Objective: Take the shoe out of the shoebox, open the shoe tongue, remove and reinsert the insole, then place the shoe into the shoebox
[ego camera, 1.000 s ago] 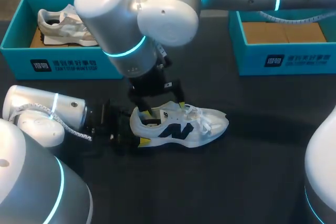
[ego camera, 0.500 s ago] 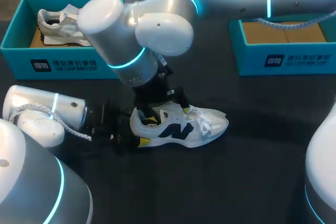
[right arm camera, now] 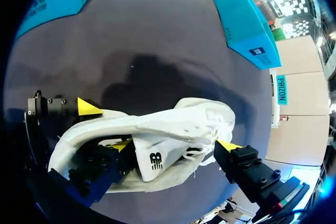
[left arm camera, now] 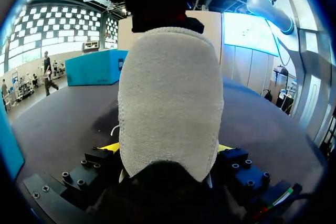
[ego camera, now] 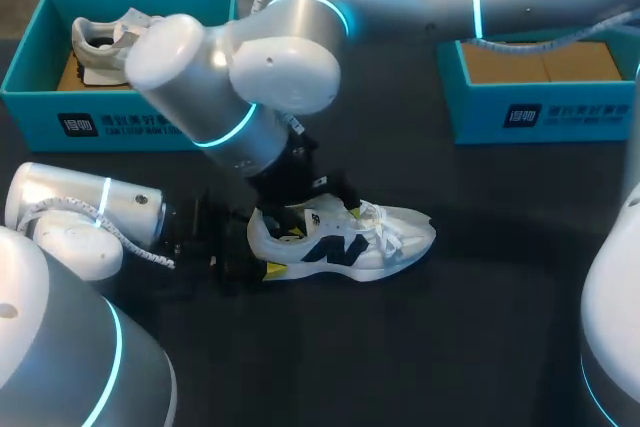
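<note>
Between the fingers of the left end effector [left arm camera: 167, 153], closed on its heel from both sides, the shoe [ego camera: 345, 244] stands on the worktop [ego camera: 450, 347]. The right end effector [right arm camera: 176, 146] is spread wide, straddling the tongue [right arm camera: 152, 158]. It should pinch the tongue alone, then peel it toeward gently.

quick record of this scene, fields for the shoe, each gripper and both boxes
shoe: white, upright on the table, outside both boxes
left gripper: shut on the shoe's heel
right gripper: open at the shoe's mouth, one finger inside, tongue between the fingers
left shoebox: holds a second shoe
right shoebox: only cardboard bottom shows
</note>
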Robot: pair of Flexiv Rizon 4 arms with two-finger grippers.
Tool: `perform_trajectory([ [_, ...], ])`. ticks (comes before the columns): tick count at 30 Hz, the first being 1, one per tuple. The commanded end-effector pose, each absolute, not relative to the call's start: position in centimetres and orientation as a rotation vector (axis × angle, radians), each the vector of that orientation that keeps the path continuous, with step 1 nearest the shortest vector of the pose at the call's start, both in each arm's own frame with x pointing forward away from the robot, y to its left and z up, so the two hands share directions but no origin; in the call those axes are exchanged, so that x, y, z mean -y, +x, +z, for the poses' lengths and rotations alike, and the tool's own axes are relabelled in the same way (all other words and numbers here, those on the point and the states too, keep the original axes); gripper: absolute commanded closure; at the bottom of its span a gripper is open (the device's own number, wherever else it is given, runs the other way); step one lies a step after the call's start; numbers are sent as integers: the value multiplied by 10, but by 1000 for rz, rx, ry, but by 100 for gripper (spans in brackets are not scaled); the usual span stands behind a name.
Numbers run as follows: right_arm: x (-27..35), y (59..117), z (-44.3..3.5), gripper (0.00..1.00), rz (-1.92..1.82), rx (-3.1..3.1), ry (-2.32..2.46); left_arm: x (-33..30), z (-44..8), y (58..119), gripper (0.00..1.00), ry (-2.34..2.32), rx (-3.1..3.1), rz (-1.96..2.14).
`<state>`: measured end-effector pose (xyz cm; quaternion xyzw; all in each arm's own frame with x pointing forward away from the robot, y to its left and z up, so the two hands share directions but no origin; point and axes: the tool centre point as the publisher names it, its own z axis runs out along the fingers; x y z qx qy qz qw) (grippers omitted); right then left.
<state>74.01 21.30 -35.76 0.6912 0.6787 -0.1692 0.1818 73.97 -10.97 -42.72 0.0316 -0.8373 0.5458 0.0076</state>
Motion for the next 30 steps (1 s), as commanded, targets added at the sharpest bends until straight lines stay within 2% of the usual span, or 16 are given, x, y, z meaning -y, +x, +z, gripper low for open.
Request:
perform_trajectory([
  [1, -215, 739, -363, 0, -501, -1889, 1944, 110, -432, 741, 100, 99, 2619, 1702],
  [14, -196, 737, -360, 0, -559, -1835, 1931, 110, -432, 741, 100, 99, 2619, 1702],
  [30, -171, 732, -334, 0, -555, -1767, 1972, 110, -432, 741, 100, 99, 2619, 1702],
])
